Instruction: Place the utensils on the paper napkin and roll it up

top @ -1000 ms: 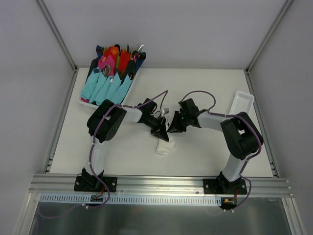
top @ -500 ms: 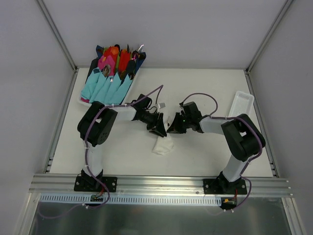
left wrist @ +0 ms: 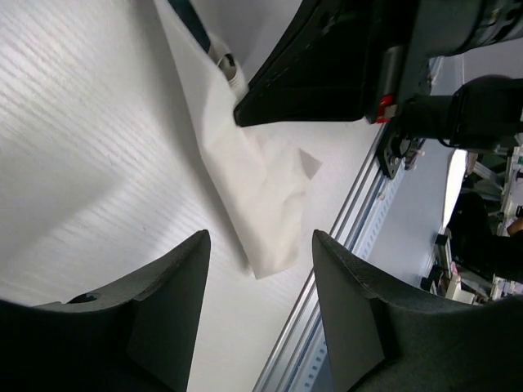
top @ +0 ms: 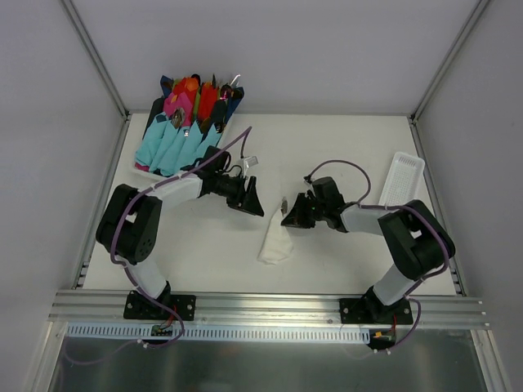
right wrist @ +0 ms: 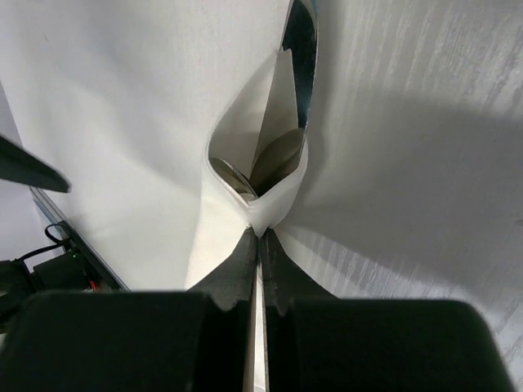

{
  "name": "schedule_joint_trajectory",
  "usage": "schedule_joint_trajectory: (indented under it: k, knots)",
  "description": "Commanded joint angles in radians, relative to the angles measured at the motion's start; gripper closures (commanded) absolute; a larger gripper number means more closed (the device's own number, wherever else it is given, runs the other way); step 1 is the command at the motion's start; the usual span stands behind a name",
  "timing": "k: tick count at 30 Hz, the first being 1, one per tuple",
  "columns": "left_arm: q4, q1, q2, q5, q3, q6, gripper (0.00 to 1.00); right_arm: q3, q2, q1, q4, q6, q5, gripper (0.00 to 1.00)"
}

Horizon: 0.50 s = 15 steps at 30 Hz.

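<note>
Right gripper (right wrist: 260,238) pinches napkin (right wrist: 282,98) just ahead, utensils (right wrist: 302,57) apparently inside; left gripper (left wrist: 257,243) parted, empty. Roll tightly without loosening pinch.

The left gripper (left wrist: 260,245) has its jaws parted, and its two dark fingers (left wrist: 163,318) fill the near edge of the view. Straight ahead of the gap, on the white table (left wrist: 90,163), lies the paper napkin (left wrist: 253,184). It is creased and loosely rolled, and runs away from the fingertips toward the left finger's side. At its far end a utensil (left wrist: 229,69) protrudes: a metallic section with a dark handle beyond. The right gripper (left wrist: 243,114) enters as a black wedge from ahead on the right finger's side. Its tip meets the napkin just short of that end. A metal rail (left wrist: 359,204) borders the table on that same side.
</note>
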<state>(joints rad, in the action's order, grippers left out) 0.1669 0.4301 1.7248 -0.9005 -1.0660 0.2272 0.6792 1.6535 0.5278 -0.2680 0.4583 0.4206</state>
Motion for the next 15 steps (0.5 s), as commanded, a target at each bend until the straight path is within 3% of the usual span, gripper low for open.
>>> schedule_joint_trajectory:
  k: [1, 15]
  knots:
    - [0.046, -0.004, 0.004, 0.006, 0.026, -0.107, 0.47, -0.012, -0.08, -0.002, -0.105, -0.017, 0.04, 1.0]
    - [-0.099, 0.002, 0.079, -0.124, 0.058, -0.154, 0.45, -0.05, -0.139, 0.0, -0.247, 0.016, 0.13, 1.0]
